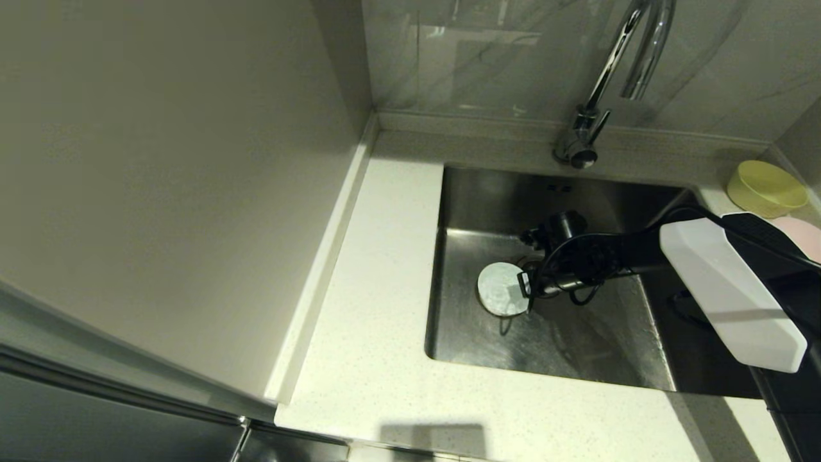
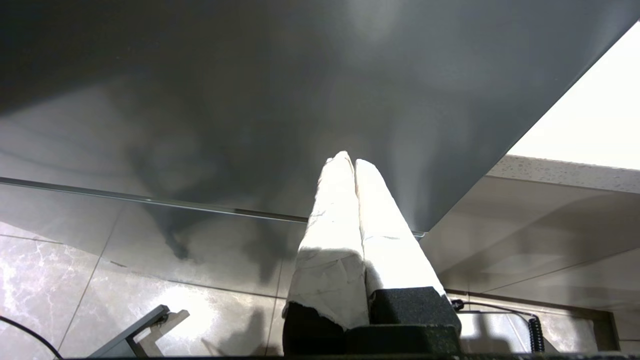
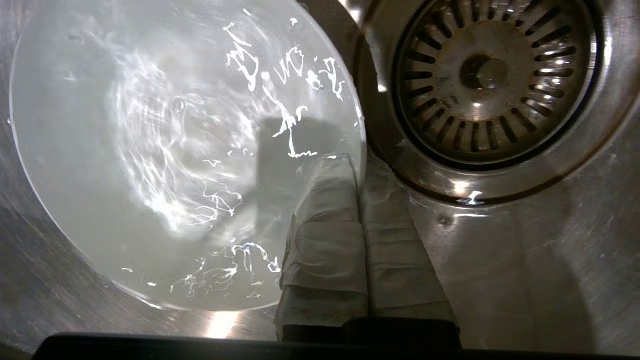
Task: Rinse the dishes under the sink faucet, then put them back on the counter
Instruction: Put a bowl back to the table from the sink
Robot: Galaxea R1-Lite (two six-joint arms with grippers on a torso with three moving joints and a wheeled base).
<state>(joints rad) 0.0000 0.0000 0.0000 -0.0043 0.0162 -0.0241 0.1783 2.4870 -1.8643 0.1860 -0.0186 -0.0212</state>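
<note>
A white bowl [image 1: 500, 289] holding water stands on the floor of the sink [image 1: 577, 346], beside the strainer drain [image 3: 492, 75]. My right gripper [image 1: 527, 295] reaches down into the sink and is shut on that bowl's rim. In the right wrist view one finger sits inside the white bowl [image 3: 175, 150] under the water and the other outside, with the right gripper [image 3: 357, 165] pinching the wall. A yellow-green bowl [image 1: 765, 187] and a pink bowl [image 1: 802, 234] rest on the counter at the far right. The faucet [image 1: 609, 70] arches over the back of the sink. No water is running.
White speckled counter [image 1: 378, 289] runs along the sink's left and front, bounded by a wall on the left. My left gripper [image 2: 352, 161] is parked low by a dark cabinet front, fingers pressed together and holding nothing.
</note>
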